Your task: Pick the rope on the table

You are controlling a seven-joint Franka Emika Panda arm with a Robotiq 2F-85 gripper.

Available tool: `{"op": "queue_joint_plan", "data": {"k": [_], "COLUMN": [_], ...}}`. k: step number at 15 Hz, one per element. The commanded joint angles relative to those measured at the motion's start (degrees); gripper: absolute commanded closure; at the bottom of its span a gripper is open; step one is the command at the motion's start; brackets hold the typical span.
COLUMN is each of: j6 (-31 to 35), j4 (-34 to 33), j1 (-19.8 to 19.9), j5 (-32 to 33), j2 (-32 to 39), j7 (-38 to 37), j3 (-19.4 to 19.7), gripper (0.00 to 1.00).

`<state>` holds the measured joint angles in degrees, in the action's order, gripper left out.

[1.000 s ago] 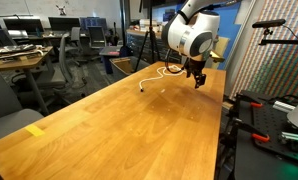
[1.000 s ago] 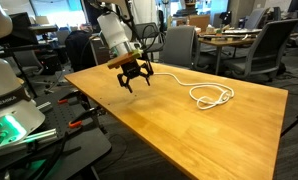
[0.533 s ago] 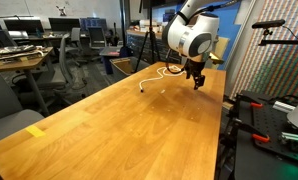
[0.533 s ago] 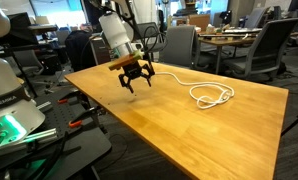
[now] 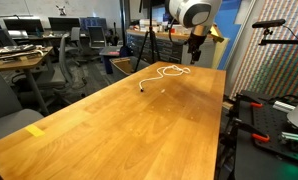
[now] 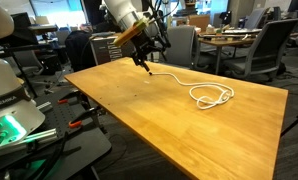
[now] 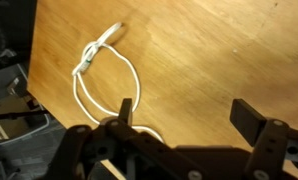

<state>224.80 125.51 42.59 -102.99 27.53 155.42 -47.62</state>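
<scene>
The white rope (image 5: pixel 169 71) lies in loose loops at the far end of the light wooden table (image 5: pixel 109 130). In an exterior view the rope (image 6: pixel 211 96) trails from its loops toward the arm. My gripper (image 6: pixel 149 63) hangs above the table near the rope's loops, open and empty. In an exterior view the gripper (image 5: pixel 196 45) is high over the back edge. In the wrist view the rope (image 7: pixel 104 75) loops on the table (image 7: pixel 209 50) at the left, beside one of the fingers (image 7: pixel 124 110). The gripper (image 7: pixel 187 115) holds nothing.
A yellow tape mark (image 5: pixel 35 130) sits at the table's near corner. Office chairs (image 6: pixel 259 45) and desks stand behind. A tripod (image 5: pixel 144 45) stands past the far edge. Equipment with cables (image 5: pixel 274 120) crowds one long side of the table, and a machine with a green light (image 6: pixel 9 125) is beside it.
The arm has lifted the gripper well above the table and swung it toward the rope's loops. The jaws stayed open and the rope has not moved.
</scene>
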Motion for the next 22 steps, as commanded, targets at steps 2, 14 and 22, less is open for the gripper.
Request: {"op": "queue_joint_plan", "data": {"k": [2,14,22], "j6": [0.33,-13.22,-16.2], "j4": [-0.8,-7.23,-5.66], "j1": [1.64,0.22,3.84], "j5": [-1.54,6.48,2.99], "j2": [-1.78,7.44,5.27], "j7": [0.02,3.31,2.71], "j3": [-1.06,0.4,-1.98], "gripper": [0.0,0.0,0.0]}}
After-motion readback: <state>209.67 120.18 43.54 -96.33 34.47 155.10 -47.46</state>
